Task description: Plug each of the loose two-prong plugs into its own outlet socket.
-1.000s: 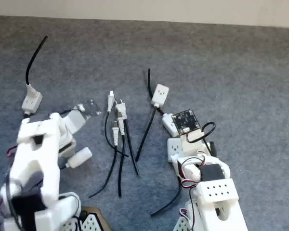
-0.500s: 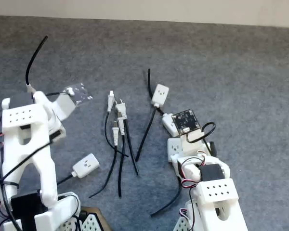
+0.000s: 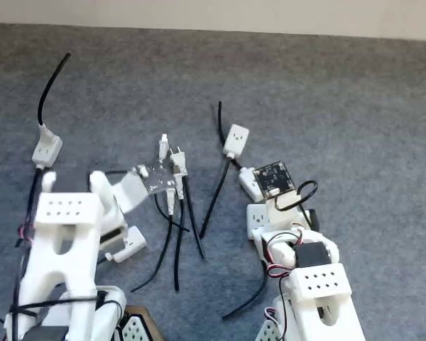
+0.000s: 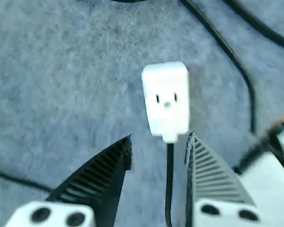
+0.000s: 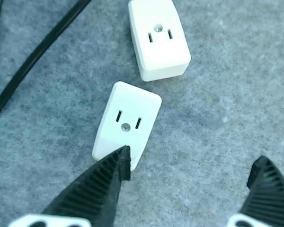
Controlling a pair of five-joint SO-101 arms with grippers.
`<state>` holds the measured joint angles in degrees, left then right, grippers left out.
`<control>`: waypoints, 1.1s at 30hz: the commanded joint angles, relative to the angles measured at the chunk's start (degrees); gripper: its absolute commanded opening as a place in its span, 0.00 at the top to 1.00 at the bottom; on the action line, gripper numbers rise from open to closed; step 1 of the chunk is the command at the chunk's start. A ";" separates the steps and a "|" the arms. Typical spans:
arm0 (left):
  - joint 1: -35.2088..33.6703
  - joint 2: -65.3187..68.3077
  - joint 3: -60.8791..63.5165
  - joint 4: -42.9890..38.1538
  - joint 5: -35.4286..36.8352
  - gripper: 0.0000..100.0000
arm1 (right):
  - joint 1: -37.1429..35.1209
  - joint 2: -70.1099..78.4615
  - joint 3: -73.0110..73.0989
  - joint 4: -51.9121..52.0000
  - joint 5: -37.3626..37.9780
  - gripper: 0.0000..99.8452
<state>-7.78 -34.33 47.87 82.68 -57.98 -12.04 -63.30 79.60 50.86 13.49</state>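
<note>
Two arms over the grey carpet (image 3: pixel 341 85). The left claw (image 4: pixel 159 140) is open, its tips either side of the cord (image 4: pixel 170 189) at the tail of a white socket (image 4: pixel 165 97). The right claw (image 5: pixel 194 157) is open, one tip over the edge of the nearer socket (image 5: pixel 127 120), with a second socket (image 5: pixel 158 37) beyond. Four loose plugs (image 3: pixel 172 170) lie between the arms, unplugged. Risk: if the left claw closes on cord rather than body, the socket would swing. The high view gives the plug layout; the wrist views give the slot orientation.

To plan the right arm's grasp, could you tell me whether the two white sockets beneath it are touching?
Apart: the right wrist view shows a strip of carpet between the nearer socket and the farther socket.
</note>
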 commanded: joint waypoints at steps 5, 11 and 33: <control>0.92 -1.98 14.29 -19.34 1.58 0.80 | -0.57 0.13 -0.48 -0.75 -0.18 0.62; -0.57 -1.89 13.05 -21.45 1.32 0.80 | -0.57 0.13 -0.48 -0.75 -0.18 0.62; -14.02 23.25 -18.33 -9.67 -0.88 0.80 | -0.57 0.13 -0.48 -0.75 -0.18 0.62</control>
<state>-22.73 -7.43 32.40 66.24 -58.59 -12.04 -63.30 79.60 50.86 13.49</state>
